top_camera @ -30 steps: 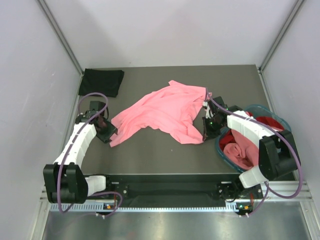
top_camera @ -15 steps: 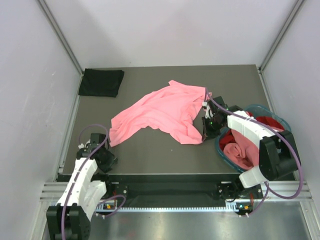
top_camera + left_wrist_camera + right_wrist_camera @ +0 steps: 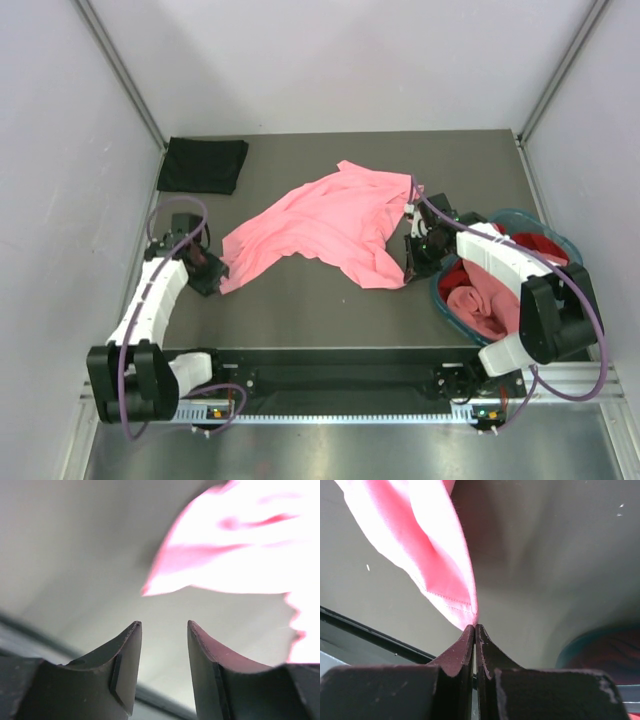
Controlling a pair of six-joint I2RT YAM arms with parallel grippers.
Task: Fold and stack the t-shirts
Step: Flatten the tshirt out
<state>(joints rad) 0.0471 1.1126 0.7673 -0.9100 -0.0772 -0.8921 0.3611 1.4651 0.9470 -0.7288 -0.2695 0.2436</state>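
A salmon pink t-shirt [image 3: 320,225] lies crumpled across the middle of the table. My right gripper [image 3: 410,266] is shut on that shirt's near right hem; in the right wrist view the jaws [image 3: 475,626] pinch the pink hem [image 3: 440,565]. My left gripper [image 3: 212,275] is open just left of the shirt's near left corner, apart from it. Its fingertips [image 3: 164,625] hold nothing, and the pink cloth [image 3: 240,555] lies ahead of them. A folded black t-shirt [image 3: 203,165] rests at the back left corner. A red t-shirt [image 3: 540,245] lies in the basket.
A round teal basket [image 3: 515,214] stands at the right edge beside the right arm, with more pink cloth [image 3: 480,305] in it; its rim [image 3: 600,647] shows in the right wrist view. Grey walls enclose the table on three sides.
The left arm drew back toward the near edge, then swung forward again to the shirt's left corner. The right arm and the shirt have not moved.
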